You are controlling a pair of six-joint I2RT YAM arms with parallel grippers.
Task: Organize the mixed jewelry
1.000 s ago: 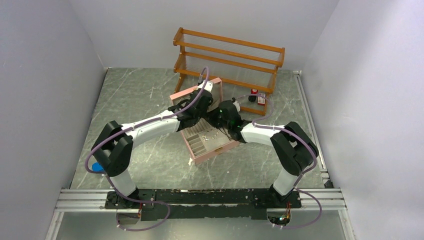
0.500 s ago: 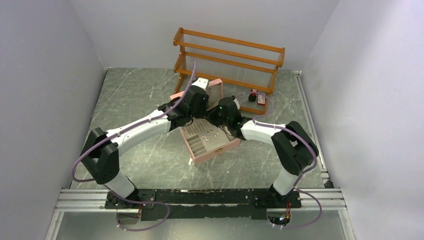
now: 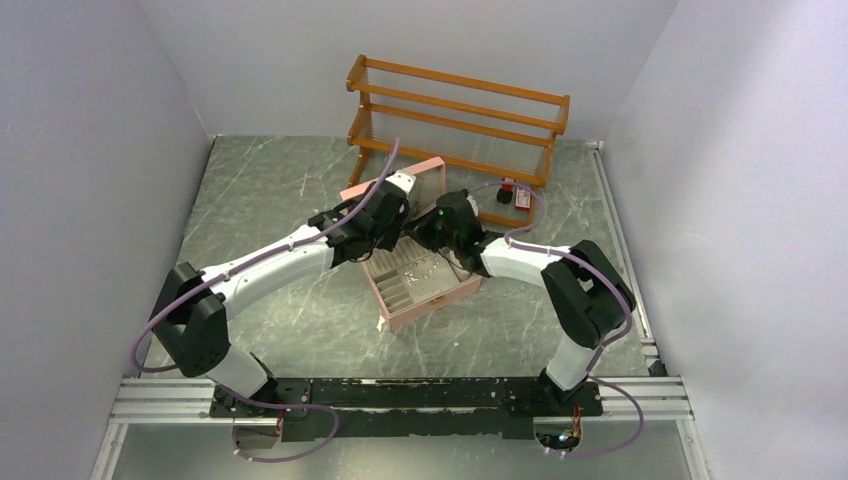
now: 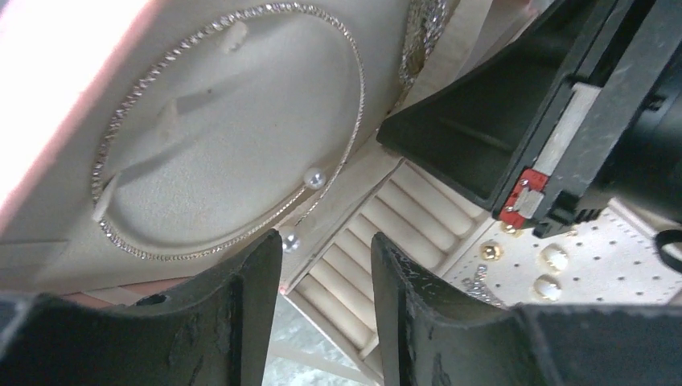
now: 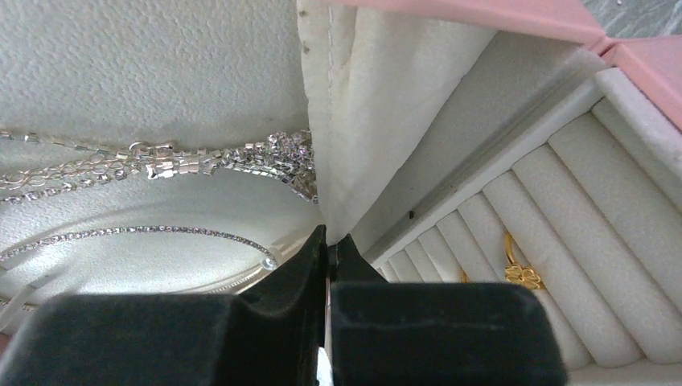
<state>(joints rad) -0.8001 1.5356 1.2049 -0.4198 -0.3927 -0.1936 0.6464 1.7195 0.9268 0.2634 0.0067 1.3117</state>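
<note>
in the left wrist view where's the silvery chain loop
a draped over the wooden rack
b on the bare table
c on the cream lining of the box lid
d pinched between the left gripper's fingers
c: the silvery chain loop lies in an oval on the cream lid lining, above the ring rolls. Nothing sits between the left gripper's fingers.

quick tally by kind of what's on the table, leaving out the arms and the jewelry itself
wooden rack: 1
pink box: 1
small red-and-black bottle: 1
small red-and-white box: 1
total: 4
</note>
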